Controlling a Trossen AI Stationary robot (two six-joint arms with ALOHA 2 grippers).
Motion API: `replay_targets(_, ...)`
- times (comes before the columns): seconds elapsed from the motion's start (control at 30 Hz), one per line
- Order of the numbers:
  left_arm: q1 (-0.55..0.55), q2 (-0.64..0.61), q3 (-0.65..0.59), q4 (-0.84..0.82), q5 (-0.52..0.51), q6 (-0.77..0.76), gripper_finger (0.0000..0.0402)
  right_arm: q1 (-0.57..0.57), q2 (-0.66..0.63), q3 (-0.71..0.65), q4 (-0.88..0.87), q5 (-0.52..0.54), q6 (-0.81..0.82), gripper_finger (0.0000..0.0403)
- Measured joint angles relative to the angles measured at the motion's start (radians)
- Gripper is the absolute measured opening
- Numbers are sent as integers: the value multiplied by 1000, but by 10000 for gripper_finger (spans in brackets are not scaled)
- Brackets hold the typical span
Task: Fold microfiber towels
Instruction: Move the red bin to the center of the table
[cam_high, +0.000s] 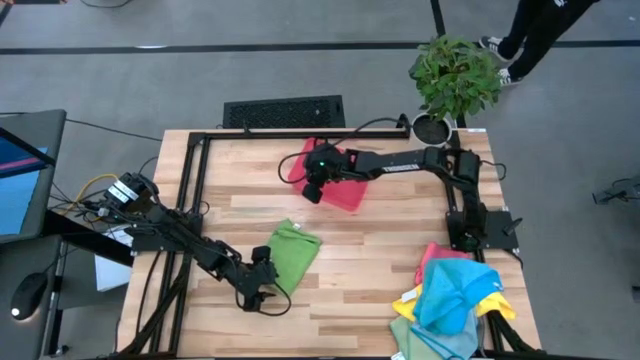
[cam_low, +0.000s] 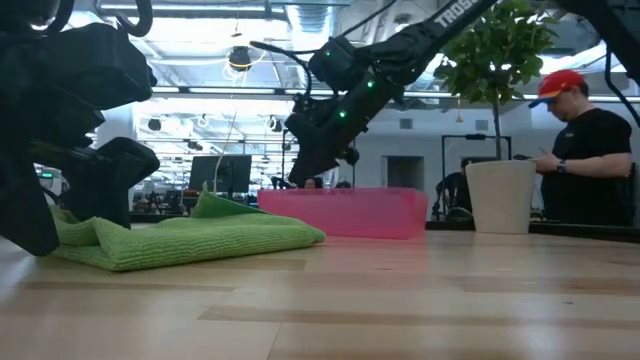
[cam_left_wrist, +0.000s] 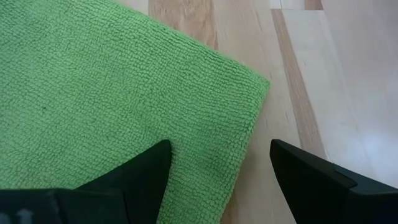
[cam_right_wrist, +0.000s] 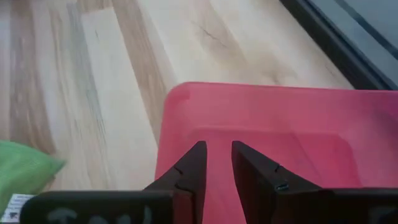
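Left end effector (cam_left_wrist: 217, 171) gapes wide over the nubby green towel (cam_left_wrist: 112, 106); right end effector (cam_right_wrist: 217, 165), narrow and empty, hovers above the smooth red tray (cam_right_wrist: 298, 124).

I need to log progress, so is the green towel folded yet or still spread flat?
Folded, though loosely. The green towel is a compact bundle, and the low view shows stacked layers with a rounded fold edge.

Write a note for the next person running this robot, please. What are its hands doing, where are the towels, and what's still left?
Left gripper: open, low at the green towel, one corner between its fingers, not gripped.
Right gripper: fingers nearly together, holding nothing, above the red tray at the table's far side.
Towel pile: blue, yellow, pink and pale green cloths heaped at the near right corner.
Done: the green towel looks partly folded.
Left: finish it, then fold the pile.
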Motion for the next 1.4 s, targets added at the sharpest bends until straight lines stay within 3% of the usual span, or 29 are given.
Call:
replay_targets(0.47,-2,-1,1,-24,29,-5,270,-10,48,-3,45,-36,8,102)
replay_targets(0.93,-3,0,-1,-17,30,-18,270,90,47,-2,32,-211,6,102)
replay_targets(1.17,-5,-13,-1,-15,80,-31,270,151,-19,-2,11,-143,-5,102)
replay_targets(1.4,-16,-55,4,-62,266,-37,270,216,-152,-6,-120,-131,88,102)
